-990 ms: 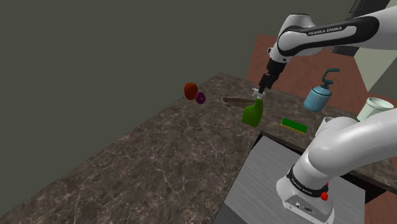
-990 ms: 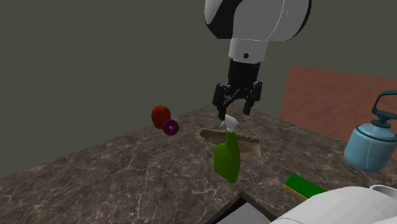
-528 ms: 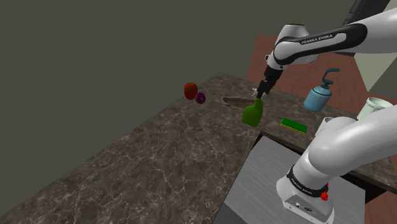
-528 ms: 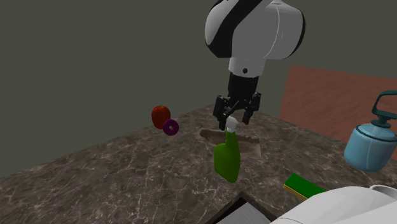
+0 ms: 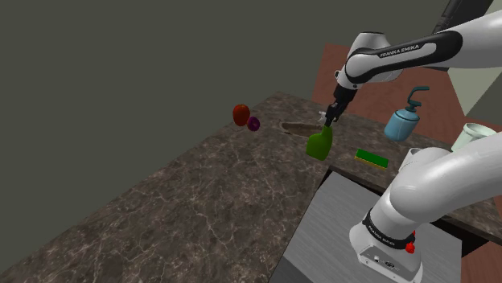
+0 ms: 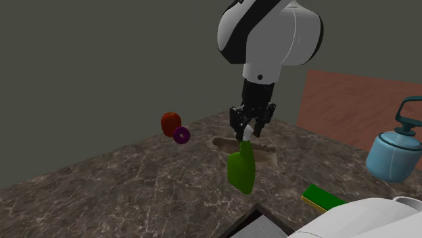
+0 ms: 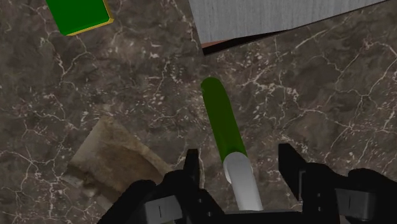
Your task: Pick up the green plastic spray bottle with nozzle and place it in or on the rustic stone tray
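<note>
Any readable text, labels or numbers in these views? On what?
"FRANKA EMIKA": on the upper arm's dark band, shoulder view.
Lettering on the dark ring near the arm's base: too small to read.
The green spray bottle and the green box have no text.

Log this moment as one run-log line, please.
phase: pre-grasp | gripper: open, astride nozzle, not touching | bottle: upright on counter, not held | tray: beside bottle
</note>
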Motion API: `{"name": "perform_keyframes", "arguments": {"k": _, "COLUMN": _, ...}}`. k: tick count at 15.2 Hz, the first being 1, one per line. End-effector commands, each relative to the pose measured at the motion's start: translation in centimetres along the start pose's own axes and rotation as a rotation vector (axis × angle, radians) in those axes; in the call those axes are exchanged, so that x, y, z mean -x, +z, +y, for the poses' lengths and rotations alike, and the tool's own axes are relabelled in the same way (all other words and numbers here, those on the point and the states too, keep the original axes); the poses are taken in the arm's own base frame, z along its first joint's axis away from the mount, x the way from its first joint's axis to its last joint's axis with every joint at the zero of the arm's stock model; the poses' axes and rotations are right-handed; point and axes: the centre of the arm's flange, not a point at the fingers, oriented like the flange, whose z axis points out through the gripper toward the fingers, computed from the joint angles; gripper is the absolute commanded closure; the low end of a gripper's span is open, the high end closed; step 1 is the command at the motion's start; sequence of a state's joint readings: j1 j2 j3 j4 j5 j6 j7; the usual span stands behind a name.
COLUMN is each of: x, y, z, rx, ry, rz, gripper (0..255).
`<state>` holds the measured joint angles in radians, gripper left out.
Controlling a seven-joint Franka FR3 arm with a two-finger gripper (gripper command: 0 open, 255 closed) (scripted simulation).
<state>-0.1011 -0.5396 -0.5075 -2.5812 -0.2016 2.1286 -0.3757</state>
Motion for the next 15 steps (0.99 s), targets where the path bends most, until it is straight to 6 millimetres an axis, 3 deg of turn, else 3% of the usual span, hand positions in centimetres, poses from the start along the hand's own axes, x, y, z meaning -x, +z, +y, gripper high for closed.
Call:
{"name": "perform_keyframes", "arguments": {"k": 1, "x": 0.0, "y": 0.0, "z": 0.0, "rx": 0.0, "ry": 0.0, "rz": 0.0, "gripper": 255}}
{"name": "perform_keyframes", "arguments": {"k": 9, "x": 0.0, "y": 0.0, "z": 0.0, "rx": 0.0, "ry": 0.0, "rz": 0.0, "gripper": 255}}
{"name": "perform_keyframes", "arguments": {"k": 15, "x": -0.2, "y": -3.1, "z": -0.2, "rx": 0.0, "ry": 0.0, "rz": 0.0, "gripper": 255}}
